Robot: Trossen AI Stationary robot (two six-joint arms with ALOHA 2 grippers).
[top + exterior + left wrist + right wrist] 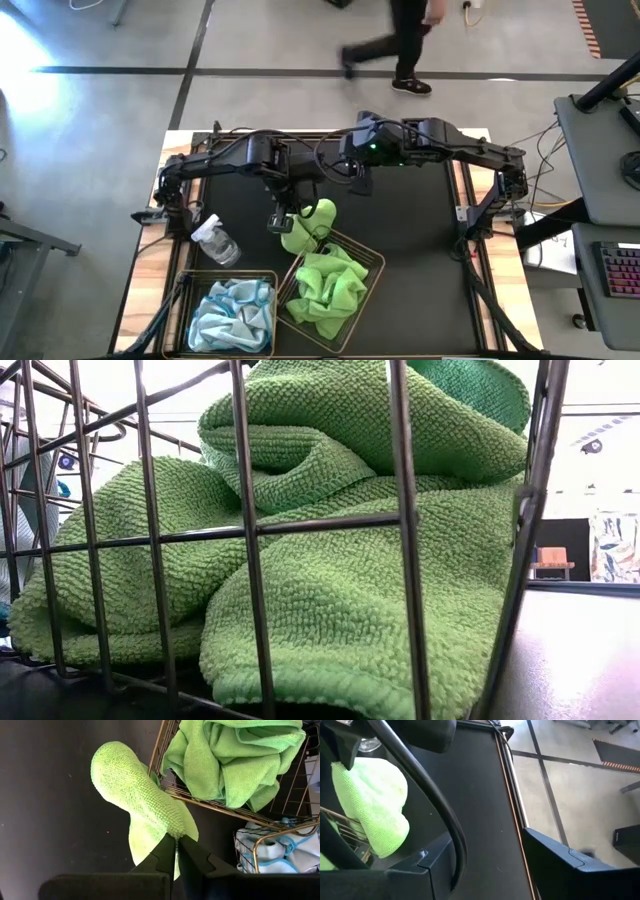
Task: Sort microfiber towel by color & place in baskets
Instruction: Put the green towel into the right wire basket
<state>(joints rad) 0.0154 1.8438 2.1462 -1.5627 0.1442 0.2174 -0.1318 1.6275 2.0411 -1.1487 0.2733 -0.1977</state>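
My left gripper [278,222] is shut on a lime green microfiber towel [312,224] just beyond the far corner of the right-hand basket [372,262]. That basket of dark bronze wire stands askew and holds several lime green towels [326,288], which fill the low view behind the mesh [330,560]. The other basket [200,275], at the near edge, holds pale blue towels [232,315]. My right gripper [360,185] is open and hovers over the far middle of the mat. Its wrist view shows the held towel [375,805] off to one side. My left gripper pinches the lime green towel between its two fingers at a bunched edge [174,834], coming from above and pointing down. The cloth hangs below the fingers in a thick folded roll [125,775]. It reaches the green basket's far rim [157,750]; whether it rests there I cannot tell.
A small clear spray bottle [215,240] lies on the mat left of my left gripper, beyond the blue basket. The large black mat [410,260] covers the table and has free room on its right half. A person [400,45] walks across the floor beyond the table's far edge.
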